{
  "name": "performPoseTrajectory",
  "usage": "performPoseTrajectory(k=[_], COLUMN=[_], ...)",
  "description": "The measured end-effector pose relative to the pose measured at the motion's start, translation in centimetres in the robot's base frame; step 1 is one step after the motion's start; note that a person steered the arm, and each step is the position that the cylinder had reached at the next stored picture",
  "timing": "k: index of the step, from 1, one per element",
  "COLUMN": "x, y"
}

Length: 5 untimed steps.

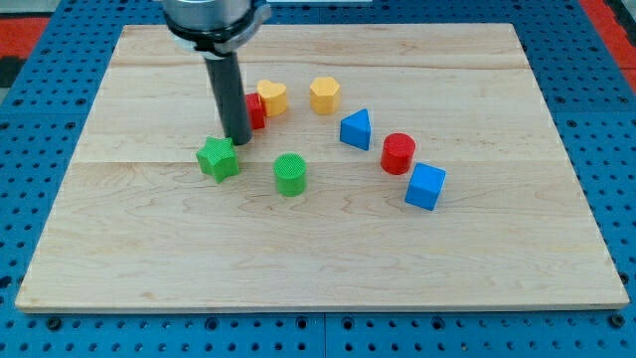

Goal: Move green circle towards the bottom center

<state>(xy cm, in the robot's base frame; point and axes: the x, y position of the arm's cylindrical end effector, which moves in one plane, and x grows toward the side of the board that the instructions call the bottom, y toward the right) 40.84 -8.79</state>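
The green circle (290, 174) is a short green cylinder lying a little left of the board's middle. My tip (238, 138) is down on the board up and to the left of it, apart from it by about a block's width. The tip stands just above the right side of the green star (217, 158), very close to or touching it. A red block (254, 110) is partly hidden behind the rod.
A yellow heart-like block (272, 96) and a yellow hexagon (324, 94) lie near the view's top. A blue triangle (356, 129), a red cylinder (397, 153) and a blue cube (425, 186) run down to the right. The wooden board (318, 259) ends near the view's bottom.
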Motion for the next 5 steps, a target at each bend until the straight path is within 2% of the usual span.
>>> performPoseTrajectory(k=[1, 5], x=[0.0, 4.2], y=[3.1, 5.3])
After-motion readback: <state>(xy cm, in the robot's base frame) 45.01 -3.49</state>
